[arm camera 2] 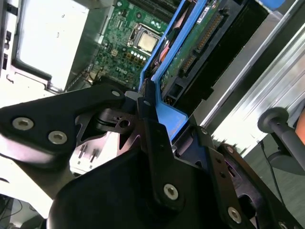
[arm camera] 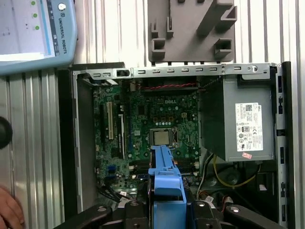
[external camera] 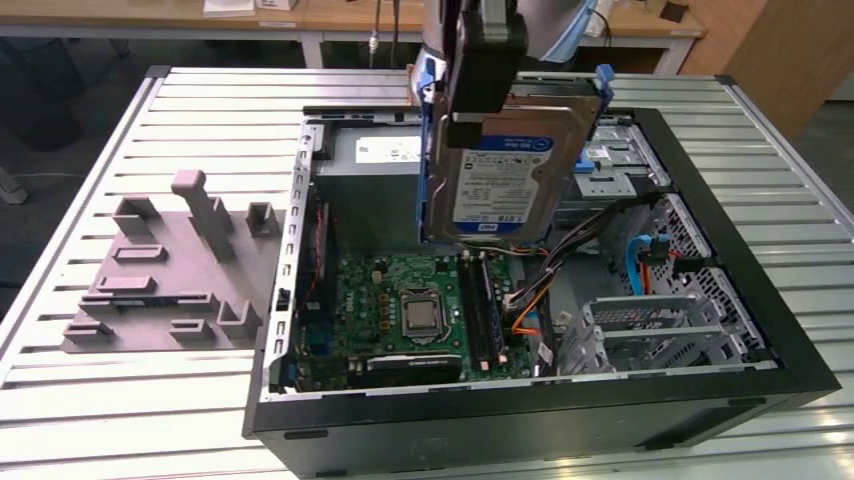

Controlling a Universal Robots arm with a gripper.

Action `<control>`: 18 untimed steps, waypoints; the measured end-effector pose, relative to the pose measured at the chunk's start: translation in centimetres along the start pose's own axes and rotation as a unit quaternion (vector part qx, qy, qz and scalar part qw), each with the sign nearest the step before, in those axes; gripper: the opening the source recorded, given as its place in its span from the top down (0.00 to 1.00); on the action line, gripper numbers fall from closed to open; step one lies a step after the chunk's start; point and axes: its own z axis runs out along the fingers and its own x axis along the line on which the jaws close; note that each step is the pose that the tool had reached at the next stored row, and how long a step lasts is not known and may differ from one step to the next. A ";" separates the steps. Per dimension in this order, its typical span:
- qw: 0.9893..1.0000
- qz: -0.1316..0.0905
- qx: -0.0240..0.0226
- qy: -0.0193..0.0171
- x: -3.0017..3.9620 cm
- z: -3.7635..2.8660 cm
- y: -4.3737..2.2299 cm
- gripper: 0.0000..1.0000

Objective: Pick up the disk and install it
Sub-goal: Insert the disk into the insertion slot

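Disk (external camera: 514,175): silver hard drive, white-and-blue label, blue rails (arm camera: 167,174) along its edges; hangs on edge, label facing the exterior view, above the open computer case (external camera: 761,250), over the motherboard (external camera: 400,300). Likely rigid, dense for its size and shock-sensitive, with smooth metal faces. The underside circuit board and connector are exposed in the second wrist view, so the railed edges are judged the safe hold. Gripper (external camera: 487,125): clamped on the disk's upper end at the blue rail. Surroundings: grey metal box (arm camera: 238,124) with sticker inside the case; drive cage (external camera: 654,330); grey fixture (external camera: 167,265) beside the case on the slatted table (external camera: 80,400).
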 end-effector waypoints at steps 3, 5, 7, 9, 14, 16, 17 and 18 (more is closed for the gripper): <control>1.000 0.000 0.000 0.000 0.01 0.05 -1.17 0.63; 1.000 0.000 0.000 0.000 0.02 0.11 -1.99 0.63; 1.000 0.000 0.000 0.000 0.18 0.16 -2.34 0.63; 1.000 0.000 0.000 0.000 0.80 0.24 -2.48 0.63; 1.000 0.000 0.000 0.000 2.76 0.50 -2.69 0.63; 1.000 0.000 0.000 0.000 3.25 0.62 -2.76 0.63; 1.000 0.000 0.000 0.000 3.29 0.65 -2.87 0.63; 1.000 0.000 0.000 0.000 3.27 0.68 -3.12 0.63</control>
